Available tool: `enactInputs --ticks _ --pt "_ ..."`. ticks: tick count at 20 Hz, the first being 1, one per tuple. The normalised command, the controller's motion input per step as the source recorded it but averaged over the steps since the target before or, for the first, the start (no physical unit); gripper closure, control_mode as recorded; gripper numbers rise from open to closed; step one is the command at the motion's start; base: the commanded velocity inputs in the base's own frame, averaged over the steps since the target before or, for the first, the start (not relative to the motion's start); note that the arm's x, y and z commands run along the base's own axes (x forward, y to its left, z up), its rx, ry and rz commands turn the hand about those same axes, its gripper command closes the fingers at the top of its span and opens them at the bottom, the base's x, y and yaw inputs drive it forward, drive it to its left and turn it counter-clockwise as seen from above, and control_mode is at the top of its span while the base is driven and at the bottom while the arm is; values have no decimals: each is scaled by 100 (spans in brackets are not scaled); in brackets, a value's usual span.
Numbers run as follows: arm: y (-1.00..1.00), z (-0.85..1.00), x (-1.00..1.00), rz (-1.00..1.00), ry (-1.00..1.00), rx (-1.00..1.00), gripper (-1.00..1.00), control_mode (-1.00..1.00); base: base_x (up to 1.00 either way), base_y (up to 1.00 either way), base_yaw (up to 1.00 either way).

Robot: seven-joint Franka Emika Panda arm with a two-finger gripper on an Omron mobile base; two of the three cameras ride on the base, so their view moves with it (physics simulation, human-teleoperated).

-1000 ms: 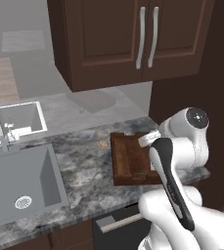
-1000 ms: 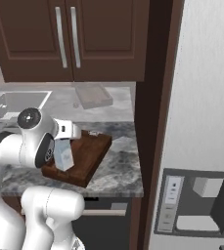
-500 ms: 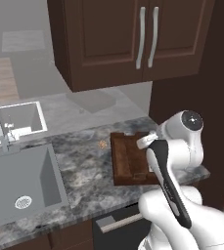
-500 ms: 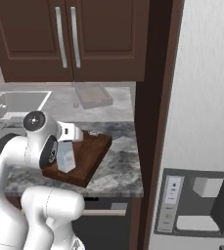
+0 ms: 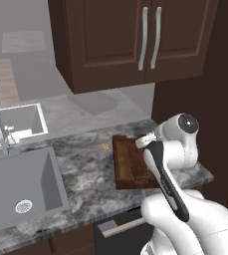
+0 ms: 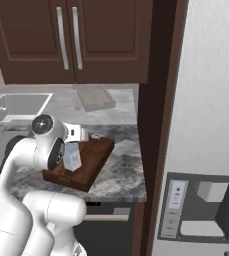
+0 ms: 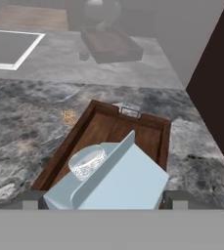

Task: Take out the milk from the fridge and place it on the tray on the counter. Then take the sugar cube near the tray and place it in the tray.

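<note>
While the gripper (image 7: 101,207) stays clamped on the milk (image 7: 108,180) just above the tray (image 7: 155,131), placing is underway; next, lower, release, then fetch the sugar cube (image 7: 68,116) beside the tray.

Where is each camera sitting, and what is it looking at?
Left base view: behind the arm on its left, looking down at the counter, sink and tray; the white arm rises at lower right.
Right base view: behind on the right, facing the tray and fridge; the arm rises at lower left, with the milk beside it.
Hand view: on the hand, looking along the gripper over the milk carton at the tray.
All three share the tray; left and hand views share the sugar cube.
</note>
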Motion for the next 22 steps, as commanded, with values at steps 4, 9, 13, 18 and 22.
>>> enactInputs --ticks 4,9,13,18,22 --pt "0 -14 32 0 0 0 100 -100 0 0 0" --pt "0 -21 28 0 0 0 100 -100 0 0 0" --pt "-3 -26 21 0 0 0 100 -100 0 0 0" --pt "-9 -32 11 0 0 1 100 -100 0 0 0" --pt "-11 -32 8 0 0 1 100 -100 0 0 0"
